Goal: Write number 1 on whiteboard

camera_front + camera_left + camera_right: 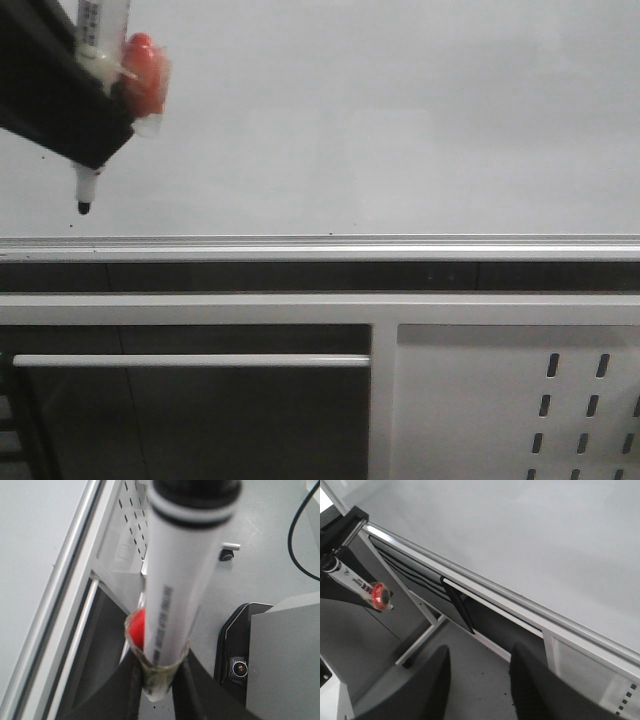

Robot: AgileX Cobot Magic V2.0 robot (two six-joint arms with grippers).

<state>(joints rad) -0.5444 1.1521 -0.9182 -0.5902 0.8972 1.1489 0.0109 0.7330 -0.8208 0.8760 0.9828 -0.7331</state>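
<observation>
The whiteboard (380, 120) fills the upper part of the front view, pale and glossy; the number 1 is out of view. My left gripper (105, 130) is at the top left, shut on a white marker (88, 185) that has a red lump (145, 75) taped to it. The black tip (84, 207) points down, just above the rail; whether it touches the board I cannot tell. In the left wrist view the marker's barrel (180, 590) rises from between the fingers of the left gripper (157, 680). My right gripper (480, 675) is open and holds nothing, in front of the board's lower edge.
A silver rail (320, 245) runs along the board's lower edge. Under it are a white bar (190, 360) and a grey slotted panel (520, 400). The left wrist view shows a black cable (295, 540) and a black housing (240, 667) on the grey surface.
</observation>
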